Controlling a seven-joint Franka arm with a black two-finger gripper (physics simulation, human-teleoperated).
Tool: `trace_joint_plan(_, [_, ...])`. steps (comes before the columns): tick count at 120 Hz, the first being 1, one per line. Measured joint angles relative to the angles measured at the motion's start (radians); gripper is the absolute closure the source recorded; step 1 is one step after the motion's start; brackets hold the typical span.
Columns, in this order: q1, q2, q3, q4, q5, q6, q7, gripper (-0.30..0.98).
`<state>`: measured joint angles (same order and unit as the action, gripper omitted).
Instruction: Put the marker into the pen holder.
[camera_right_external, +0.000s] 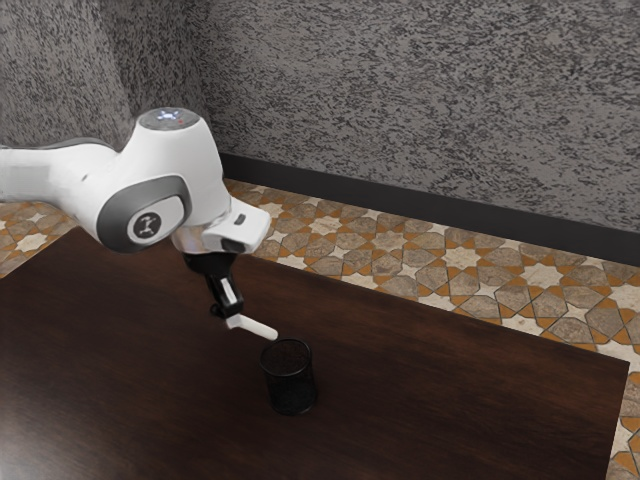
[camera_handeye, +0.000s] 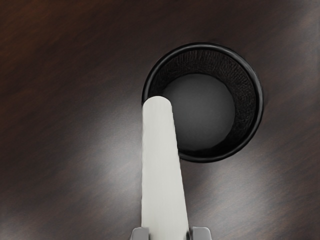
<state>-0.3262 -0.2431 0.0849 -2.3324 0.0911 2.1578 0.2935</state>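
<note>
one white marker (camera_handeye: 162, 165) stretches out close under the hand's camera, held in the air by the single pincer (camera_right_external: 232, 316). two fingers (camera_handeye: 140, 234) pinch it, one on each side. it slants, its free end lower than the held one, and reaches toward one black pen holder (camera_right_external: 290, 385); in the wrist view that free end overlaps the holder's rim. the marker is outside the holder, above rim height. the holder stands upright on one dark brown table (camera_right_external: 150, 370), its round mouth facing up. one white arm (camera_right_external: 160, 185) comes in from the exterior view's left. past the table lie one patterned tile floor (camera_right_external: 450, 260), one dark baseboard (camera_right_external: 400, 200) and two mottled grey walls (camera_right_external: 420, 90) meeting in a corner.
</note>
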Motion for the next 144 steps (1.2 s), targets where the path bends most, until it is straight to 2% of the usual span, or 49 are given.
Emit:
trace_joint_plan(28, [-0.007, 0.044, -0.022, 0.029, -0.014, -0.017, -0.022, 0.77])
trace_joint_plan(62, [0.003, 0.164, -0.019, 0.087, -0.043, -0.019, -0.036, 0.76])
trace_joint_plan(89, [0.055, 0.234, -0.005, 0.093, -0.053, -0.019, -0.041, 0.73])
trace_joint_plan(134, [0.027, 0.248, -0.028, 0.156, -0.079, -0.052, -0.041, 0.68])
trace_joint_plan(137, [0.022, 0.255, -0.03, 0.159, -0.08, -0.055, -0.041, 0.66])
trace_joint_plan(144, [0.011, 0.278, -0.033, 0.174, -0.085, -0.062, -0.038, 0.53])
